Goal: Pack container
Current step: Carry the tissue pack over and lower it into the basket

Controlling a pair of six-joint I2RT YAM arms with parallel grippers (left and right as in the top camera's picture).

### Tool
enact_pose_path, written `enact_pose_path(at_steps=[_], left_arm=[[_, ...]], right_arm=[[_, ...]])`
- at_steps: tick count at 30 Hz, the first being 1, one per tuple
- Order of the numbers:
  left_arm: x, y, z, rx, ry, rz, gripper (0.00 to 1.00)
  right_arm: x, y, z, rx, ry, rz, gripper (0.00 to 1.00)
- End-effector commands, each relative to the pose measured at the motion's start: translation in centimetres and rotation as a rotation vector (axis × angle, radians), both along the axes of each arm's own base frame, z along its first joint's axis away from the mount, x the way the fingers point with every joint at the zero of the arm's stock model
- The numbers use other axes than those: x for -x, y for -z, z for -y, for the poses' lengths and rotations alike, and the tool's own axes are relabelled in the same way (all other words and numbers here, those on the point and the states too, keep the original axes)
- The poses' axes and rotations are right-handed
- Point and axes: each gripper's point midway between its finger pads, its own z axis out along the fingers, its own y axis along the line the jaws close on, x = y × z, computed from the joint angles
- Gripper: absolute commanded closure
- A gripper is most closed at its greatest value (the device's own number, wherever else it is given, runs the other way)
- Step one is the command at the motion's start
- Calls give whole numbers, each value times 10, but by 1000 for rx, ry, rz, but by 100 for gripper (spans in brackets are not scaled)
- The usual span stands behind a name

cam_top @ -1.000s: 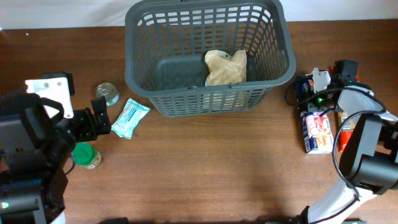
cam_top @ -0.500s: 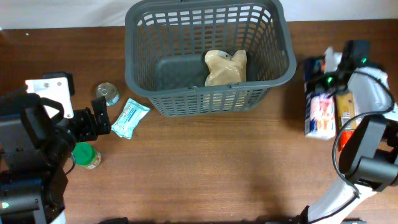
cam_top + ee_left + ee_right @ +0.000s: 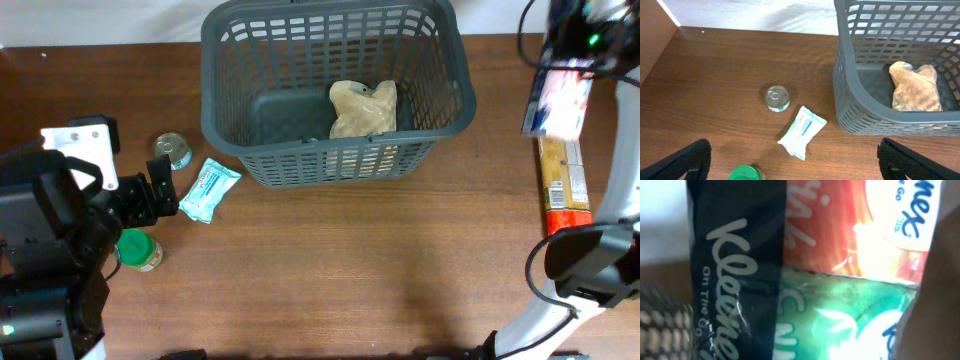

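The dark-grey slotted container (image 3: 225, 120) stands at the back middle of the table, with a tan crumpled bag (image 3: 362, 108) on its floor; both also show in the left wrist view, container (image 3: 845, 95) and bag (image 3: 915, 87). My right gripper (image 3: 580, 45) is at the far right back, shut on a Kleenex tissue multipack (image 3: 560, 100) lifted off the table; the pack fills the right wrist view (image 3: 810, 270) and hides the fingers. My left gripper (image 3: 160, 195) is open and empty at the left, above the table (image 3: 790, 165).
A small tin can (image 3: 173, 150), a light-blue wipes packet (image 3: 208, 188) and a green-lidded jar (image 3: 138, 250) lie left of the container. An orange-and-yellow box (image 3: 563, 172) lies at the right edge.
My right gripper has lifted the Kleenex pack off the table and carried it back and up. The orange-and-yellow box that lay beside it is now partly hidden behind the raised pack. The left arm has not moved.
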Motion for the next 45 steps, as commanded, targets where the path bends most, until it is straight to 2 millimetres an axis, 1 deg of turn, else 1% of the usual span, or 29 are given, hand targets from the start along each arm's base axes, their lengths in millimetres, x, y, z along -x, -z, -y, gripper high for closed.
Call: enact_pose_path(at_steps=[1,3,5,6,7,8,10,12,14,16,17,20,22,23,26,28,30,34,36,40,43,44,45], left_arm=[[0,-5,0,-12,16,12,1],[0,-5,0,-12,16,12,1],[0,-5,0,-12,16,12,1],[0,-5,0,-12,16,12,1],[0,-5,0,-12,16,12,1],[0,-5,0,-12,16,12,1],[0,-5,0,-12,16,12,1],[0,-5,0,-12,16,12,1],[0,-5,0,-12,16,12,1],[0,-5,0,-12,16,12,1],[0,-5,0,-12,16,12,1],[0,-5,0,-12,16,12,1],[0,-5,0,-12,16,12,1],[0,-5,0,-12,16,12,1],[0,-5,0,-12,16,12,1],[0,-5,0,-12,16,12,1],[0,-5,0,-12,16,12,1],[0,-5,0,-12,16,12,1],[0,-5,0,-12,16,12,1],[0,-5,0,-12,16,12,1],[0,-5,0,-12,16,12,1],[0,-5,0,-12,16,12,1],[0,-5,0,-12,16,12,1]], right_arm=[[-2,-74,-15,22,-19,182,52],[-3,-102,-32,57,-92,255,53],[-3,-127,-64,100,-222,327,53],[-2,-134,-77,121,-275,348,53],[-2,-141,-96,152,-339,372,54],[-1,-145,-110,177,-381,386,55],[-1,-147,-145,239,-486,403,55],[2,-146,-185,296,-602,418,56],[8,-143,-231,356,-732,436,56],[16,-142,-266,416,-827,454,56],[21,-139,-288,471,-886,463,56],[31,-133,-327,572,-973,476,55],[35,-123,-346,620,-1023,457,55],[39,-116,-354,635,-1049,443,54],[45,-80,-372,665,-1155,353,54],[48,-56,-380,667,-1224,289,54],[49,-36,-383,653,-1277,241,55],[54,-7,-391,623,-1371,182,55],[56,2,-396,602,-1408,169,55],[56,22,-397,595,-1443,120,55],[58,32,-398,576,-1459,90,55],[58,33,-398,570,-1464,87,54],[59,34,-399,566,-1466,85,49]])
